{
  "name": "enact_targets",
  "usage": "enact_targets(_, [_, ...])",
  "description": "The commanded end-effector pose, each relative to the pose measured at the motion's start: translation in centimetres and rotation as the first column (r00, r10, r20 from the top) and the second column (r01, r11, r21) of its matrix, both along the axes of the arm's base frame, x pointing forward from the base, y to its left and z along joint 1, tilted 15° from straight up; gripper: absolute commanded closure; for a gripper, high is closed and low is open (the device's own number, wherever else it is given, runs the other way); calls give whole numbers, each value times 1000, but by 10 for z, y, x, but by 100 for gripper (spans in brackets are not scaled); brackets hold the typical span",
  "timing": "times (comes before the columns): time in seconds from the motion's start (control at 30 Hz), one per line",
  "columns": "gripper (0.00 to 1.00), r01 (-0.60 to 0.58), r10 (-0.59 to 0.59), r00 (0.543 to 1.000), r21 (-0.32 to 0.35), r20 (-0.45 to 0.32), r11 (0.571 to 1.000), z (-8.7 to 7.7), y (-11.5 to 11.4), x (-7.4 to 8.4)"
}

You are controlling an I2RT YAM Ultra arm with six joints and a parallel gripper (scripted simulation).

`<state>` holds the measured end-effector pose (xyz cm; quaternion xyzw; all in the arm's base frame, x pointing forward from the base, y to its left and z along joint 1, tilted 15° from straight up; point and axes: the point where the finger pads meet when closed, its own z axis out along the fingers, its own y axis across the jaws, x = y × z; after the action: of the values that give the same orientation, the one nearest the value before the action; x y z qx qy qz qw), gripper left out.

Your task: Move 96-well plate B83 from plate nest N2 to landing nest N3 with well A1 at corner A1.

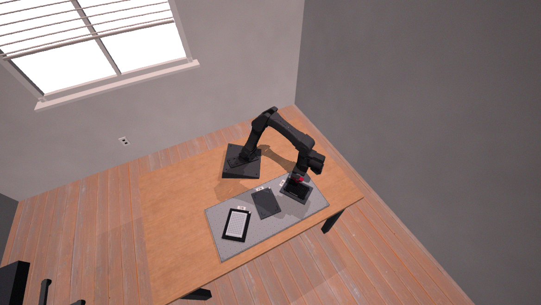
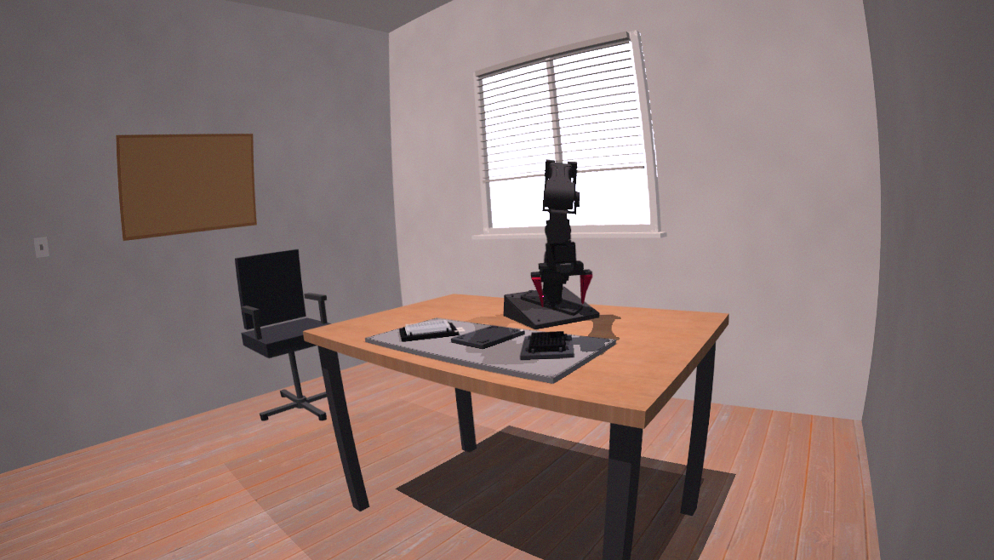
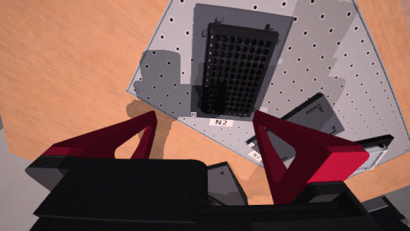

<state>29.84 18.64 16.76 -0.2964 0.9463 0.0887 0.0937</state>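
Note:
The black 96-well plate B83 [image 1: 296, 188] sits in nest N2 at the right end of the grey deck; it also shows in the exterior view [image 2: 545, 342] and the wrist view [image 3: 236, 70]. The N2 label [image 3: 220, 122] lies just in front of it. My gripper [image 1: 298, 178] [image 2: 562, 295] [image 3: 204, 115] is open and empty, hovering above the plate's end nearest the arm's base, fingers pointing down. The empty dark nest N3 [image 1: 266, 203] [image 3: 313, 113] lies in the middle of the deck. The white plate B38 [image 1: 236, 223] [image 3: 373, 158] sits in nest N1 at the left end.
The arm's base [image 1: 242, 161] stands on the wooden table behind the deck [image 1: 265, 215]. The table's right edge is close to N2. An office chair [image 2: 277, 320] stands off the table's far left.

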Motion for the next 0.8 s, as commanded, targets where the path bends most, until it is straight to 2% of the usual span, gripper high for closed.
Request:
enact_targets(0.0, [0,89,-89,996,17,1,996,2,-8,13])
enact_targets(0.2, [0,99,-99,995,16,-2,995,-10,-28,31])
enact_targets(0.77, [0,99,-99,995,16,-2,995,-10,-28,31])
